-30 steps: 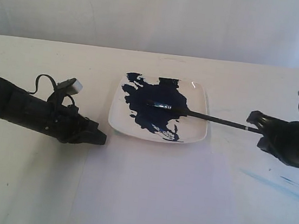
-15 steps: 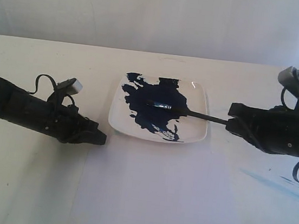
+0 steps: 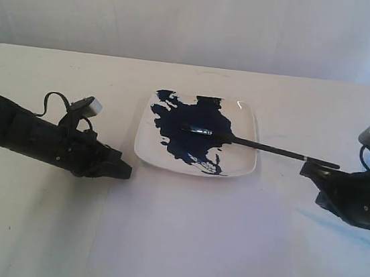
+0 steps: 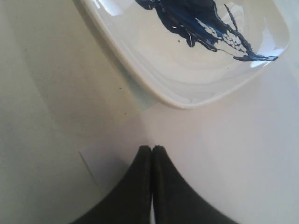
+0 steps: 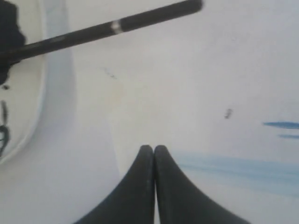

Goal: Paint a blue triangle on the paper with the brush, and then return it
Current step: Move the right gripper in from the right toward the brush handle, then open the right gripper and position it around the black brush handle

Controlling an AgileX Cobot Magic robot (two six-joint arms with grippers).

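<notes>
Your setup reads as a robot lab bench, plain white backdrop (image 3: 199,19) across the top of the frame, bare cream table (image 3: 19,226) below, black robot arm (image 3: 23,135) at left edge, second arm (image 3: 366,201) at right edge, paint-smeared white plate (image 3: 243,162) at centre.

Bright diffuse light, washed-out whites; the brush (image 5: 93,31) looks softly blurred.

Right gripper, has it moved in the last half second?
Yes. The right gripper has backed away from the plate, toward the right edge of the exterior view and slightly lower, and is shut, clear of the brush.
</notes>
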